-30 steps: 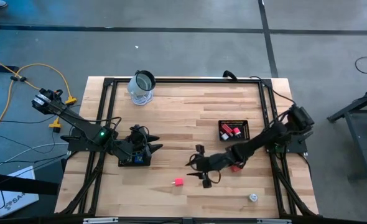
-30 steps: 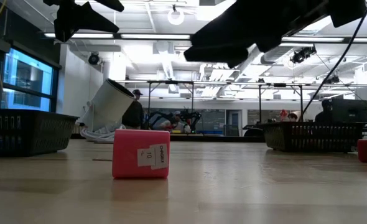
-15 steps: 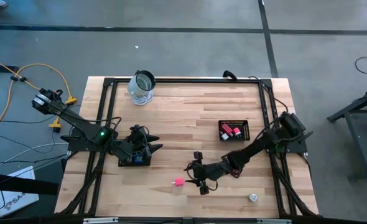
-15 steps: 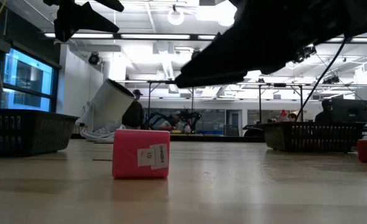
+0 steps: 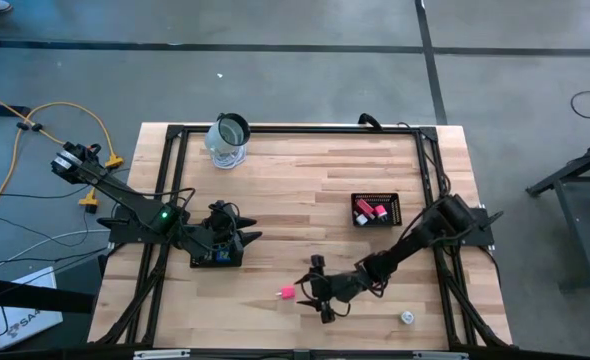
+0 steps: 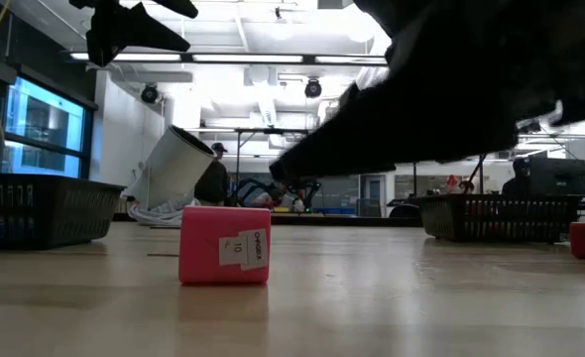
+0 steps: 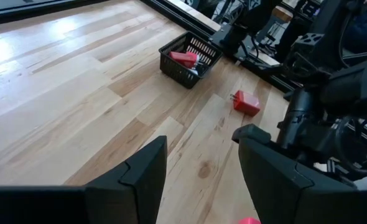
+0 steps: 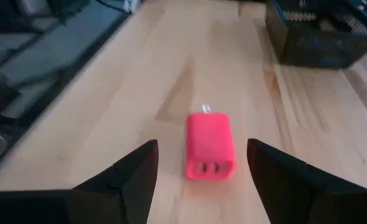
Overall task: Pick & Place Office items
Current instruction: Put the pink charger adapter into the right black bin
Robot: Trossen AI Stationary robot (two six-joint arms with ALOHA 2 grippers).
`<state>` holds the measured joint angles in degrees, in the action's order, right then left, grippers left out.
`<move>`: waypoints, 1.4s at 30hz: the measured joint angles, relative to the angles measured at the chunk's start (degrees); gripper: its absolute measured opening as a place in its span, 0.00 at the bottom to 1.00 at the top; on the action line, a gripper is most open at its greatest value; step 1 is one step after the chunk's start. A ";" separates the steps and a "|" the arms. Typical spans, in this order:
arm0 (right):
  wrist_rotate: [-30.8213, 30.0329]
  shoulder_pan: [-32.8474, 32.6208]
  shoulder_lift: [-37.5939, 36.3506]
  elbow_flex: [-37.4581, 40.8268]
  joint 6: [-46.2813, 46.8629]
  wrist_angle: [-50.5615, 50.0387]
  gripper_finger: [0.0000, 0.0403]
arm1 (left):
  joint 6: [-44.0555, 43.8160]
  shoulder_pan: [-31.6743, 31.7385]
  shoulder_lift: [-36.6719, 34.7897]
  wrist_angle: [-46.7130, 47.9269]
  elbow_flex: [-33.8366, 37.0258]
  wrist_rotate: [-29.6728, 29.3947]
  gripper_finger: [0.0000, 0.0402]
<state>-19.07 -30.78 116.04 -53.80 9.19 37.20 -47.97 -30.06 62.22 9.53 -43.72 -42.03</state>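
Observation:
A pink block point(image 5: 288, 292) lies flat on the wooden table near its near edge; the low view shows the pink block point(image 6: 224, 245) with a white label. My right gripper point(image 5: 311, 288) is open and points toward the table's left, just right of the block. In the right wrist view the pink block point(image 8: 209, 146) lies ahead of the open fingers of my right gripper point(image 8: 202, 186), untouched. My left gripper point(image 5: 247, 230) is open and waits above a black mesh tray point(image 5: 215, 258) on the table's left. A whitish round piece point(image 5: 407, 317) sits near the near right corner.
A second black mesh tray point(image 5: 376, 210) holding red blocks stands right of centre. A white cylinder leans at the far edge. A red block point(image 7: 246, 102) lies near the right arm. A black frame rails the table's edges. Bare wood spans the middle.
My right gripper has moved toward the table's near edge and down, closing in on the pink block; its arm now fills more of the low view. The pink block has not moved. The left arm has kept still.

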 joint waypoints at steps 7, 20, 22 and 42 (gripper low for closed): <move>-2.14 -0.38 0.66 0.02 0.80 -0.06 0.58 | 0.00 0.00 0.00 -0.21 0.01 -0.01 0.48; -2.07 -0.21 3.75 -0.60 3.23 0.27 0.58 | 0.01 0.00 0.00 -0.43 -0.01 0.00 0.48; -1.95 -0.21 4.27 -0.66 3.23 1.85 0.58 | 0.01 0.00 0.00 -0.57 -0.01 -0.01 0.48; -1.55 1.52 4.29 -1.23 6.01 0.16 0.58 | 0.00 0.00 0.00 -0.84 -0.01 0.01 0.48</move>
<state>-20.62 -29.26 120.33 -55.04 15.20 37.37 -47.97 -30.06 62.22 8.69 -43.72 -42.02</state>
